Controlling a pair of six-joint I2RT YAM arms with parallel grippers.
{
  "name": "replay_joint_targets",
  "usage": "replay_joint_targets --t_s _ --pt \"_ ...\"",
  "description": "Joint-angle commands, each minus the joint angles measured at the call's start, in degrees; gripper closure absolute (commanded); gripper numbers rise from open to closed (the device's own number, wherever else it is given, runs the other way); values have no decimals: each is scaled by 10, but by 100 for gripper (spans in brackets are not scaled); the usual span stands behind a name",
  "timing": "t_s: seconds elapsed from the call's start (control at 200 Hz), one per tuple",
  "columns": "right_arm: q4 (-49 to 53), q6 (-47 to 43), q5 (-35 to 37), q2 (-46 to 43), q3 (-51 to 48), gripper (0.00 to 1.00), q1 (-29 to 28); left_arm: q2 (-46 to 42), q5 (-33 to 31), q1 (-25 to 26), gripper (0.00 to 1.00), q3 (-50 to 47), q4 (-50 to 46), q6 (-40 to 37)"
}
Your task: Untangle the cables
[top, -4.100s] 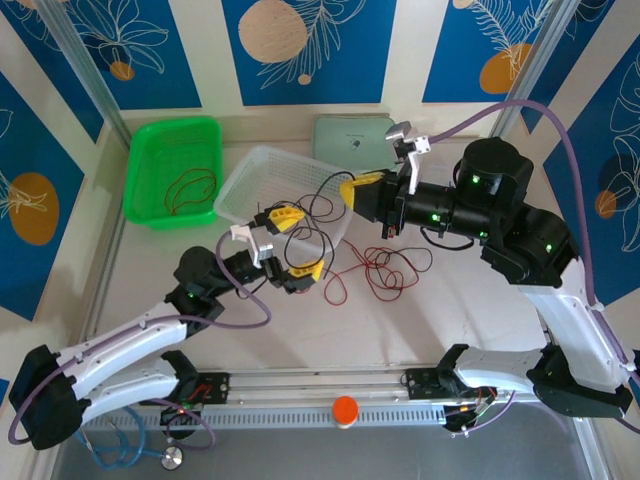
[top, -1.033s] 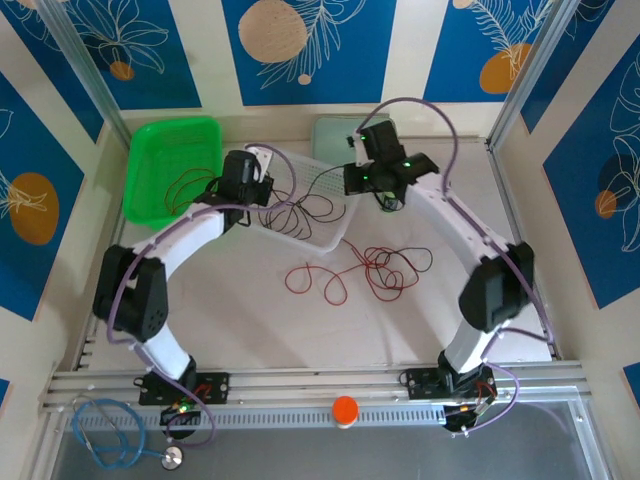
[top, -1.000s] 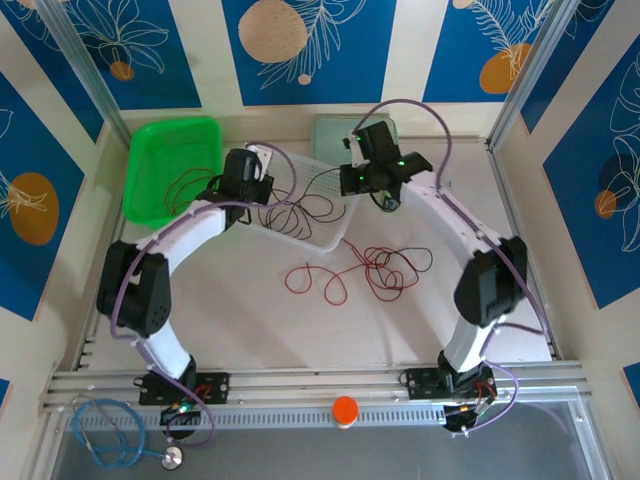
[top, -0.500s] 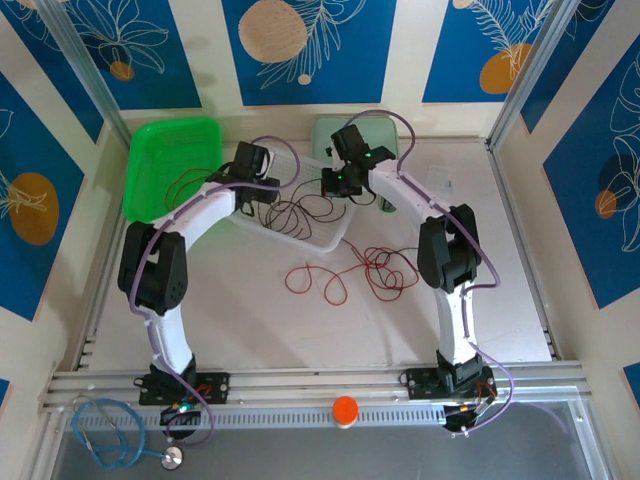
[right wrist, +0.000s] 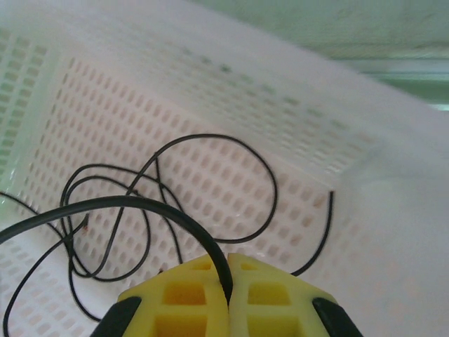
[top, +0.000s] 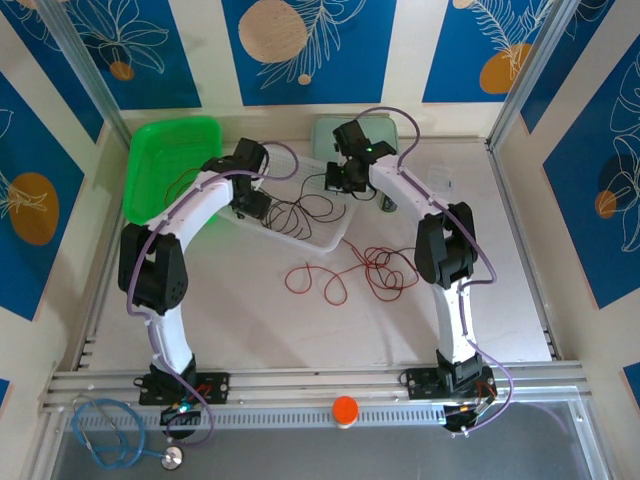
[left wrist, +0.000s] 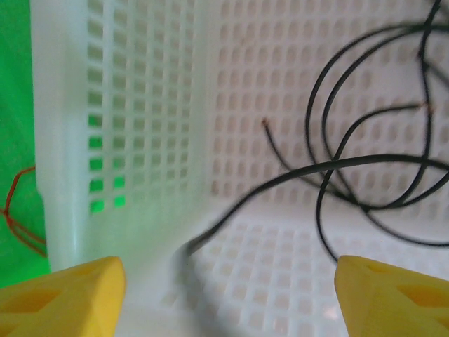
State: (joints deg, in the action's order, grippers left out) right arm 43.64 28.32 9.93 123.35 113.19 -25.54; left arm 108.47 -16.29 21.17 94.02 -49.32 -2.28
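Where the arms are bolted to the near rail, you have an orange knob (top: 345, 410) on the rail and a light blue stethoscope (top: 112, 447) coiled off beside the left base. Out on the tabletop (top: 250, 320), the red cable (top: 335, 285) lies in loose loops near the middle, with nothing gripping it. A few dark strands cross its right side, too fine to follow.

Just beyond it sits the white basket (top: 328, 236), set at an angle, with both arms reaching into it from either side. The black cable (top: 296, 212) is piled in overlapping loops on the basket's perforated floor.

Your left hand (left wrist: 228, 288) is released. Its yellow fingertips (left wrist: 70, 288) stand wide apart at the edges of the left wrist view, with a loose strand of cable between them, and the black cable (left wrist: 351, 175) lies ahead of them near the basket's wall.

Your right hand (right wrist: 228, 295) is clenched. Its two yellow fingers (right wrist: 186, 302) are pressed together, pinching a strand of the black cable (right wrist: 210, 232), which arcs up out of the grip and away to the left.

Further left, touching the white basket, is the green basket (top: 150, 160), and a thin red wire (top: 186, 186) lies inside it. At the far edge, a grey-green lid (top: 325, 135) lies flat behind the right arm.
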Motion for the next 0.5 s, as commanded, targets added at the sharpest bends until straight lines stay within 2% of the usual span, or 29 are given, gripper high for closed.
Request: replay_joint_targets --t_s 0.0,0.145,0.325,0.495 --pt "20 20 32 6 39 100 7 -26 -60 0 19 6 -84 -33" --pt "13 42 30 4 49 100 18 -62 -84 1 16 -5 -106 -60" --pt "12 31 5 21 83 100 -6 -144 -41 1 13 -43 -47 -68" --pt "74 23 7 69 153 98 -52 -225 -3 4 10 -57 -10 -52"
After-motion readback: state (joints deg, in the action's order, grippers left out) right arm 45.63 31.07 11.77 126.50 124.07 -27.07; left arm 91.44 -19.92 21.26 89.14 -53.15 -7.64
